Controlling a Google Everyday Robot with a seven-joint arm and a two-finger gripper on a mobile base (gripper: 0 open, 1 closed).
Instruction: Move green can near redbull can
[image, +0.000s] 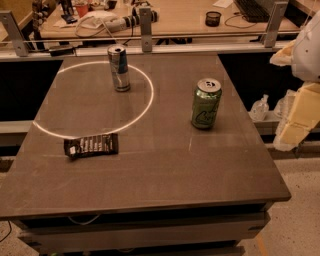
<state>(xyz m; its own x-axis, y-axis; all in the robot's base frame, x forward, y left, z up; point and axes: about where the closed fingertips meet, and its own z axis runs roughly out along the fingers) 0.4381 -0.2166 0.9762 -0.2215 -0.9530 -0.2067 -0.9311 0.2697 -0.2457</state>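
Note:
The green can (206, 103) stands upright on the right half of the dark table (150, 170), with dark script lettering and a silver top. The redbull can (119, 68), slim and silver-blue, stands upright at the back left, inside a bright ring of light on the tabletop. The two cans are well apart. My gripper (295, 122) shows at the right edge of the camera view as pale yellowish parts under a white arm section (307, 50). It is off the table's right side, apart from the green can and holding nothing that I can see.
A dark snack packet (91, 146) lies flat at the front left of the table. A rail with metal posts (145, 22) runs behind the table, with a cluttered desk beyond it. A clear plastic bottle (260, 107) stands on a low ledge right of the table.

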